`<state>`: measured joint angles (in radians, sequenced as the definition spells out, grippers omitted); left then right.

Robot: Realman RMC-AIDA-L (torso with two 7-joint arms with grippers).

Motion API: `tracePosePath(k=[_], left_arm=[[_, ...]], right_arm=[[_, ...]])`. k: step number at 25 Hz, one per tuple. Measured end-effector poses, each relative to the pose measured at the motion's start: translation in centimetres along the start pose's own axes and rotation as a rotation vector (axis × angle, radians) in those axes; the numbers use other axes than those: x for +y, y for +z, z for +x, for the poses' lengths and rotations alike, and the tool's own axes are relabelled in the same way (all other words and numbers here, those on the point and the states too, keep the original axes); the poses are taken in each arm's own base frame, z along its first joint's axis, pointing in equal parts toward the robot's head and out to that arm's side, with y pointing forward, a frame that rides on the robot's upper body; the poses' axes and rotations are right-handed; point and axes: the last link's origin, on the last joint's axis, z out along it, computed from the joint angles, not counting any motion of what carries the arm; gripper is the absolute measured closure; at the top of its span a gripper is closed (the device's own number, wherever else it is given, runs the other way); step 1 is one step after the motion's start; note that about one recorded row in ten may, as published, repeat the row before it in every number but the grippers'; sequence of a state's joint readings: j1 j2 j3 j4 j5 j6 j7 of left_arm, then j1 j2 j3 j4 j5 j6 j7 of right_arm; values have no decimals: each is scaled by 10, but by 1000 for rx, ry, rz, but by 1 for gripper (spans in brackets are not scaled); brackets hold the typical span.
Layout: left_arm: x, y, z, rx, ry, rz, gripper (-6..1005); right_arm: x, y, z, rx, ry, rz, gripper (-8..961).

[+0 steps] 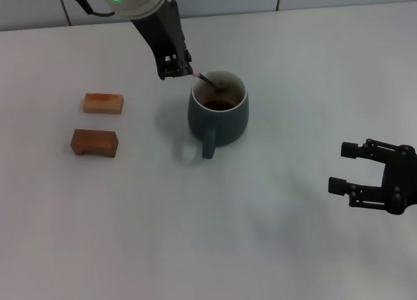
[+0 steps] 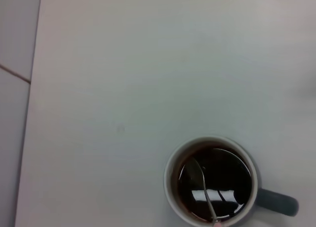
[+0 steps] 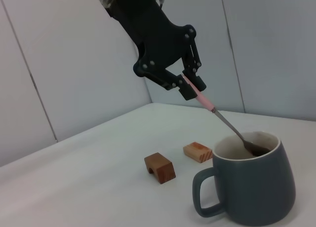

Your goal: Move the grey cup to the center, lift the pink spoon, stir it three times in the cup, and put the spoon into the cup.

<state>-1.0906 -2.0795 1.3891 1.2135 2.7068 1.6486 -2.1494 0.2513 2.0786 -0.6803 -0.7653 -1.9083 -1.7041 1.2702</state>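
Upper centre, the left gripper (image 1: 177, 70) pinches the spoon (image 3: 224, 122), bowl sunk in the cup (image 1: 218, 114). Lower right, the right gripper (image 1: 347, 169) gapes wide.

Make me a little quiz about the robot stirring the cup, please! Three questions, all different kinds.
1. True or false: the left end effector is holding the pink spoon by its handle.
2. Where is the spoon's metal bowl? A) flat on the table B) down inside the grey cup C) on a brown block
3. Fill in the blank: the two brown blocks sit on the robot's ____ side of the cup.

Key:
1. True. The spoon slants from the end effector down into the cup.
2. B. The wrist view shows it held above the dark liquid.
3. Left. The right end effector waits open on the other side.
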Motion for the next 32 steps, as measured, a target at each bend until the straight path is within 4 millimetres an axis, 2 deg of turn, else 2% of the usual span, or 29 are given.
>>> tracePosePath(k=[6, 11, 20, 23, 24, 25, 26, 27, 28, 32], left_arm=[[1, 1, 3, 3, -31, -1, 871], [3, 1, 3, 8, -40, -9, 829], [-1, -9, 9, 93, -56, 17, 546], [-8, -22, 10, 195, -87, 68, 466], [-14, -37, 9, 299, -107, 128, 440], [-14, -37, 9, 299, -107, 128, 413], [-17, -57, 5, 439, -115, 195, 387], [-17, -66, 2, 499, -118, 220, 369], [-17, -66, 2, 499, -118, 220, 352], [-14, -85, -22, 611, -122, 180, 299]], right_arm=[[0, 0, 0, 0, 1, -1, 128], [0, 2, -1, 3, -3, -8, 129], [0, 2, -1, 6, -3, -9, 127], [0, 1, -1, 5, -1, -5, 128], [0, 0, -1, 4, 0, -3, 128], [0, 0, -1, 4, 0, -3, 128], [0, 0, -1, 4, 0, -3, 128], [0, 0, -1, 4, 0, -1, 128], [0, 0, -1, 4, 0, 0, 128], [-1, -1, -1, 3, -2, 2, 128]])
